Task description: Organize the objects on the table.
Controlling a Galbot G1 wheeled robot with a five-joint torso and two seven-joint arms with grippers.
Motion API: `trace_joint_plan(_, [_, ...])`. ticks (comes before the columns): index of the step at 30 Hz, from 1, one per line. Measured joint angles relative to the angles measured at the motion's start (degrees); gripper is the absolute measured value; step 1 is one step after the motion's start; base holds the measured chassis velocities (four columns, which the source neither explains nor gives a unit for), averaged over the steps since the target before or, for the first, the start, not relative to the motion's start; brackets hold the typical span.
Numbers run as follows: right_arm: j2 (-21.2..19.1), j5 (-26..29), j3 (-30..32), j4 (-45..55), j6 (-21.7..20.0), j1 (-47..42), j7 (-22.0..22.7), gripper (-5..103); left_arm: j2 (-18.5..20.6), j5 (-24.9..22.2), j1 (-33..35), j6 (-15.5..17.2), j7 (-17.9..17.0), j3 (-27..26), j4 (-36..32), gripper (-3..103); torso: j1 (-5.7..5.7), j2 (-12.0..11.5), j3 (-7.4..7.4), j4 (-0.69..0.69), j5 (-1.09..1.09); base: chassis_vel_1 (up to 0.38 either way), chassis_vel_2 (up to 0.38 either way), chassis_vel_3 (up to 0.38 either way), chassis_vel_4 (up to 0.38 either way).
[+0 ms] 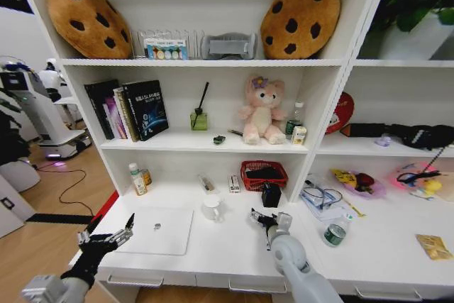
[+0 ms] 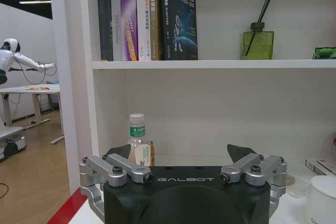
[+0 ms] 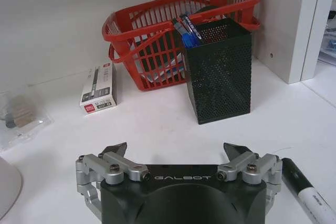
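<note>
Head view looks down on the long white desk (image 1: 227, 257), where the thin silver laptop (image 1: 157, 230) lies closed and flat near the left end. The left gripper (image 1: 106, 235) hovers at the desk's left front corner, just beside the laptop, fingers spread apart and gripping nothing; its wrist view faces a small bottle (image 2: 137, 139) at the back under a shelf of books (image 2: 148, 17). The right gripper (image 1: 268, 219) hangs over the middle of the desk, also spread wide and empty. Seen from the right wrist, a black mesh pen cup (image 3: 219, 69) holding blue-capped markers (image 3: 186, 30) stands just in front of a red basket (image 3: 157, 40), with a small white box (image 3: 98, 87) beside the basket and a black-capped marker (image 3: 307, 192) lying on the desk next to the gripper's finger. A green-labelled clear bottle and a yellow packet (image 1: 433, 246) sit farther right on the desk.
</note>
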Motion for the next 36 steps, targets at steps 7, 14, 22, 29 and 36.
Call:
trace_joint_plan(7, [-0.75, -0.52, -0.2, 1.39, -0.84, -1.18, 2.27, 85, 0.0, 0.0, 0.0, 0.0, -0.01, 0.0, 0.0, 100, 0.0, 0.0, 0.0, -0.01, 0.0, 0.0, 0.0, 0.0, 0.0])
trace_joint_plan(14, [-1.78, -0.45, -0.35, 2.53, -1.75, -2.43, 1.87, 62, 0.0, 0.0, 0.0, 0.0, 0.0, 0.0, 0.0, 100, 0.0, 0.0, 0.0, -0.01, 0.01, 0.0, 0.0, 0.0, 0.0])
trace_joint_plan(22, [-1.79, -0.35, -1.32, 2.55, -2.33, -3.15, 1.46, 50, 0.0, 0.0, 0.0, 0.0, 0.0, 0.0, 0.0, 100, 0.0, 0.0, 0.0, -0.01, 0.01, 0.0, 0.0, 0.0, 0.0])
trace_joint_plan(29, [-1.88, 0.21, -1.32, 2.71, -2.71, -3.62, 1.38, 51, 0.0, 0.0, 0.0, 0.0, 0.0, 0.0, 0.0, 100, -0.01, 0.0, 0.0, -0.01, 0.0, 0.0, 0.0, 0.0, 0.0])
trace_joint_plan(36, [-1.89, 0.21, -1.56, 2.72, -2.68, -4.08, 1.44, 37, 0.0, 0.0, 0.0, 0.0, 0.0, 0.0, 0.0, 100, -0.01, 0.01, -0.01, -0.01, -0.01, 0.0, 0.0, 0.0, 0.0])
